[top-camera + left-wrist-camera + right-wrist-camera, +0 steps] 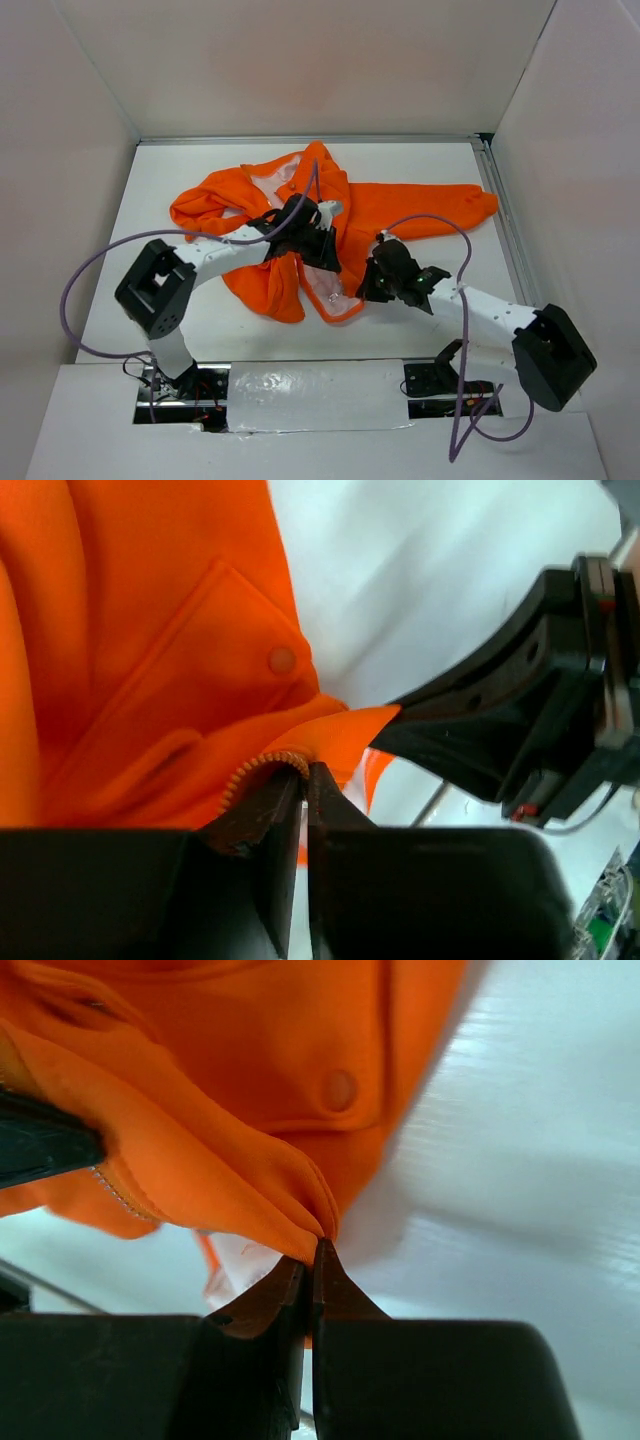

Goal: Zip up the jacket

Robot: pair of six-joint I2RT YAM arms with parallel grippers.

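The orange jacket (380,215) lies crumpled on the white table, its pale lining showing at the collar and at the near hem. My left gripper (322,255) is shut on the jacket's front edge, with the orange zipper teeth (262,761) curling over its fingertips. My right gripper (368,285) is shut on a fold of the jacket's hem (300,1210), lifted off the table. A flapped pocket with a snap (282,660) shows in the left wrist view; another snap (338,1090) shows in the right wrist view.
The table (180,170) is ringed by white walls, with a metal rail (500,200) along the right side. One sleeve (450,210) stretches right. The right gripper's body (540,700) hangs close in front of the left wrist camera. Purple cables loop over both arms.
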